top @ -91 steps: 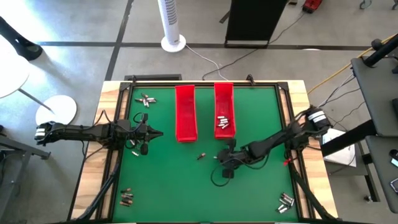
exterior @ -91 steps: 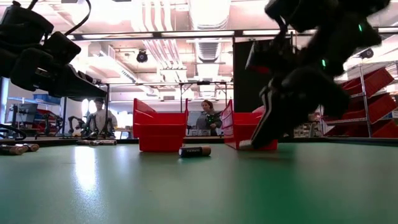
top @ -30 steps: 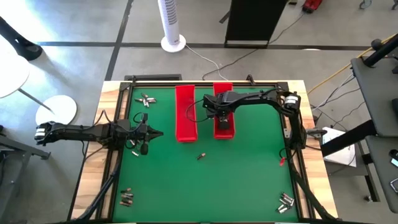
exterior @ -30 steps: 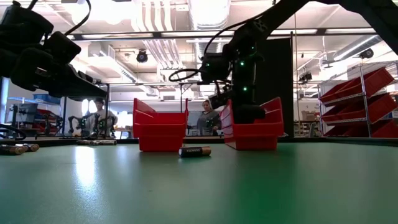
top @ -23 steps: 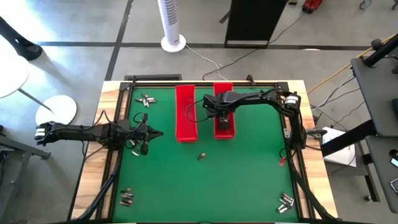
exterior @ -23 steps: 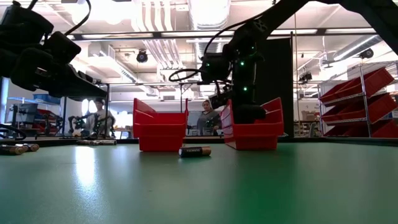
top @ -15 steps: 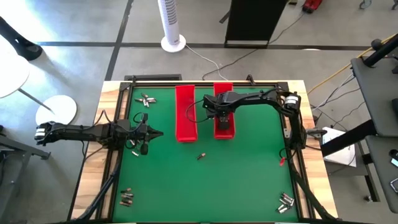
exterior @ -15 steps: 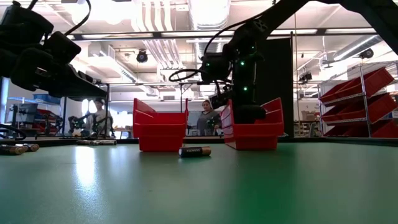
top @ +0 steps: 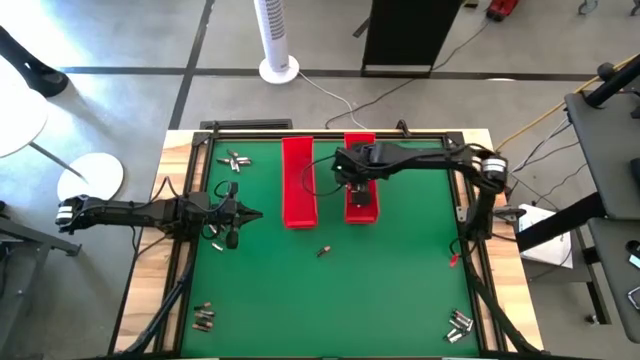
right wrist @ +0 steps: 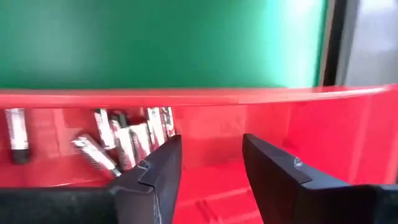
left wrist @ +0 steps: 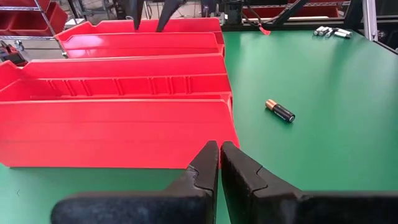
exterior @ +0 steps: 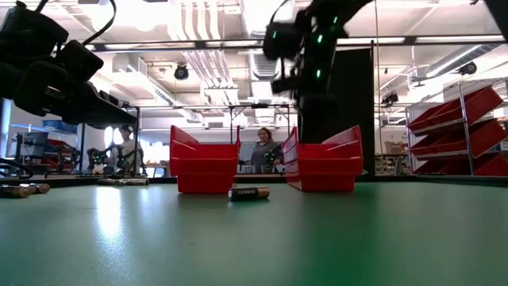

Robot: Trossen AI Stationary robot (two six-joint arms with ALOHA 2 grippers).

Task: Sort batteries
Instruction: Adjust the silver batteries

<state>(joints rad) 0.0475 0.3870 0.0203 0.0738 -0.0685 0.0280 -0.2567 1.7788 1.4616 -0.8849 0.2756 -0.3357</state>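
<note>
No text, label, brand, number or sign can be read in any view. The lone battery on the bench shows only a copper end and black body, its print too small to make out.

A white tower fan stands beyond the table near a black cabinet.

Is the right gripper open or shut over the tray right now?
Open. In its wrist view the right gripper shows a clear gap between its fingers, nothing held, above the red tray with silvery batteries inside.
</note>
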